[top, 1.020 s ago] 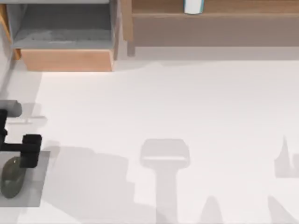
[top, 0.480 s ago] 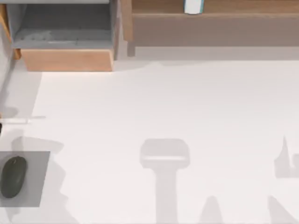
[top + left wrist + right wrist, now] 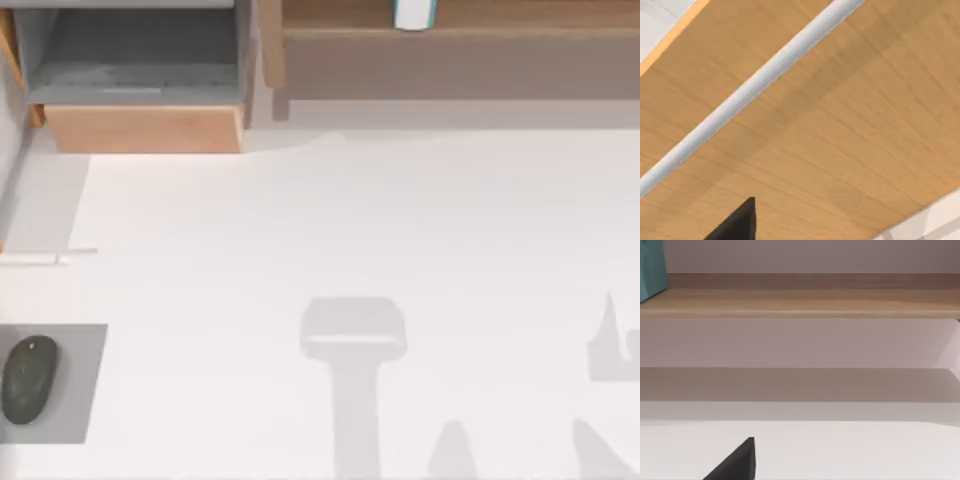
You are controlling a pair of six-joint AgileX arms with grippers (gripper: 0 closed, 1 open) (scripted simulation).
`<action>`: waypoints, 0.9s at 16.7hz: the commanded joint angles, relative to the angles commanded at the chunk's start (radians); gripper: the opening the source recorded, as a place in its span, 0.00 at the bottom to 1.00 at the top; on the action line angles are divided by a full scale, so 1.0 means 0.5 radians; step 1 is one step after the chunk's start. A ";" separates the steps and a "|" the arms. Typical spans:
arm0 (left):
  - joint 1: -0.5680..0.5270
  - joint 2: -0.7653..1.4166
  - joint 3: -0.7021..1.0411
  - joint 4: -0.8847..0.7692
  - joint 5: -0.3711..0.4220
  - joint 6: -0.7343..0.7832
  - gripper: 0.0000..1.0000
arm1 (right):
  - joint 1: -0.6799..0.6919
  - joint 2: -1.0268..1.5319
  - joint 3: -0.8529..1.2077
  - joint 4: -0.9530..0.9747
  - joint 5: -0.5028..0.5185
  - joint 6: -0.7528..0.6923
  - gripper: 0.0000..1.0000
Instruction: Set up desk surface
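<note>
The white desk surface spans most of the top view. At its front left corner a dark oval mouse lies on a small grey square mat, with nothing touching it. A black part of my left gripper shows against a light-wood panel crossed by a white bar. A black part of my right gripper hangs over the desk surface, facing the shelf.
An open light-wood box unit stands at the back left. A long wooden shelf runs along the back, carrying a teal-and-white item, seen as a teal block in the right wrist view. Arm shadows fall on the front middle and right.
My left arm, which stood over the mouse and mat a second ago, has drawn away off the left edge of the top view. The mouse stays on the mat.
</note>
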 joint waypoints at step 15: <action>0.180 0.462 -0.062 1.496 0.547 1.082 1.00 | 0.000 0.000 0.000 0.000 0.000 0.000 1.00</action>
